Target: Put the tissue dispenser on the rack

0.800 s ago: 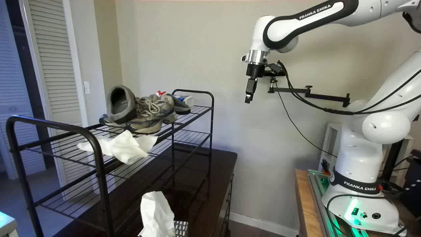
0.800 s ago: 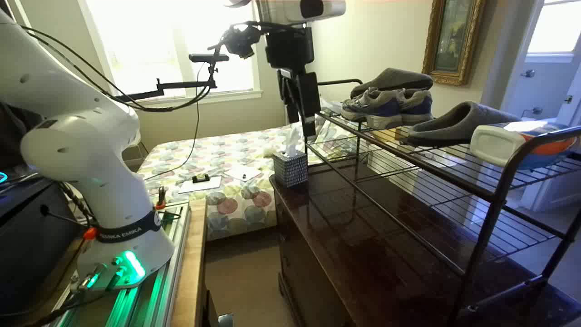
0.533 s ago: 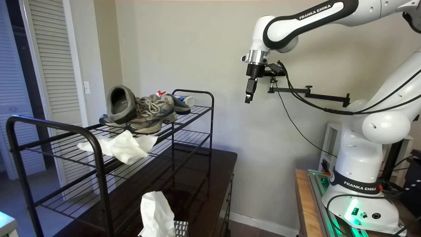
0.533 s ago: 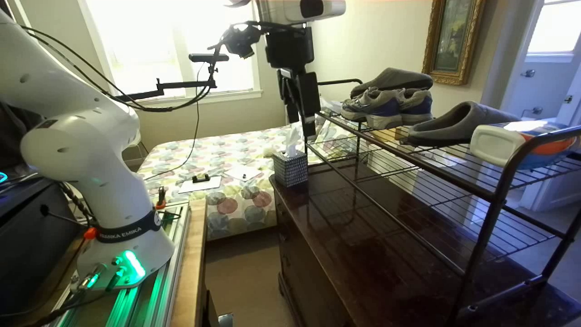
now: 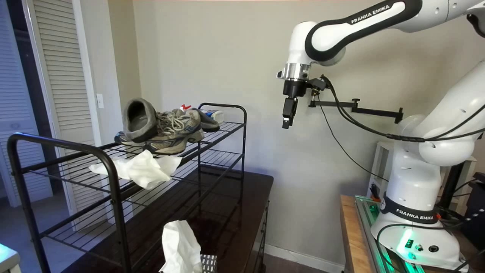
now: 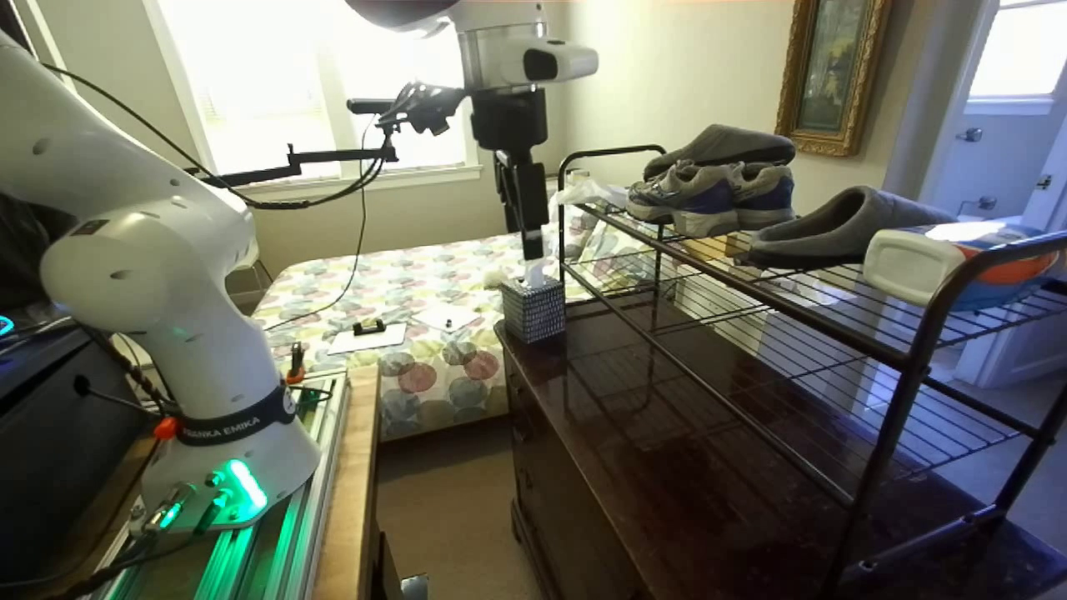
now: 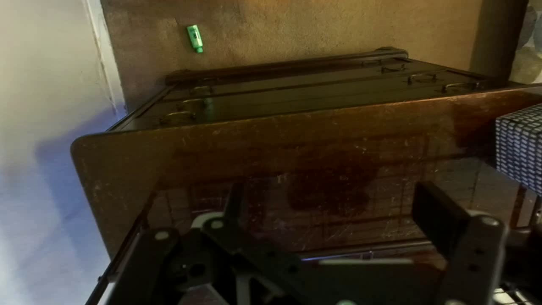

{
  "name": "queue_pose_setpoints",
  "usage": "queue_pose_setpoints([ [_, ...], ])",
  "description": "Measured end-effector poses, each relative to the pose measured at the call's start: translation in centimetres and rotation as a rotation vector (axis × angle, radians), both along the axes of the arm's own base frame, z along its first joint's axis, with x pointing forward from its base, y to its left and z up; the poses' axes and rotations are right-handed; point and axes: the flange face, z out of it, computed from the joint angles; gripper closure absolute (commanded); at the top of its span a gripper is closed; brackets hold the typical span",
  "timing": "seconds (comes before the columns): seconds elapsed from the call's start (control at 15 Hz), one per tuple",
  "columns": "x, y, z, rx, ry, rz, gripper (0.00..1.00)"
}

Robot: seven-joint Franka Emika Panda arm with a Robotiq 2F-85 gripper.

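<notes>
A dark, glossy wooden dresser slants from the middle to the lower right of the frame in an exterior view. On its top, at the centre of that frame, the tissue dispenser stands upright, cube-shaped and black-and-white patterned, with white tissue rising from it; the wrist view catches only part of the box, at its right edge. The gripper points down, its tips seeming just above the tissue in that exterior frame, and the wrist view shows its jaws spread wide over the dresser top. To the right, the black wire rack carries grey clogs, running shoes and, at the right edge, a white-and-orange container on its upper tier. A bed under a circle-patterned cover lies at centre left.
</notes>
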Motion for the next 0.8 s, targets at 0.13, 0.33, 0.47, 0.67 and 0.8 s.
queue_pose_setpoints([
  [0.13,-1.5,3.4,-1.6,0.01,0.023,-0.007,0.0],
  [0.33,-3.9,8.8,-4.0,0.049,0.038,-0.021,0.0],
  [0.47,-4.6,12.7,-5.3,0.083,0.018,-0.038,0.0],
  [0.67,-4.4,18.8,-5.8,0.109,-0.05,-0.049,0.0],
  [0.8,-4.7,22.6,-7.0,0.095,-0.077,-0.041,0.0],
])
